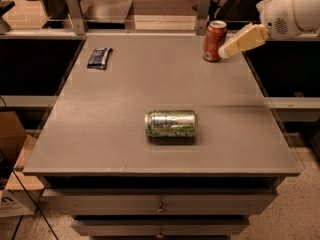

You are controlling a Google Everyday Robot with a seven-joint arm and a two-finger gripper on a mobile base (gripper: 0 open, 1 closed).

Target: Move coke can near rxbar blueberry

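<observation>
White arm (292,9) over the far right corner of the bench (150,79): smooth, rounded, glossy shell. Thin tan seam curves across it. Small patch of dark perforations on the lower side. The gripper (229,48) is at the same corner: pale cream-yellow, matte, a blunt tapering wedge.

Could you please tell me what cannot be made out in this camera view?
The gripper, right of the coke can: contact unclear, tip overlaps the can.
The arm: cut off by the right edge.
The rxbar blueberry, far left: lettering too small.
The green can: label blurred.
</observation>
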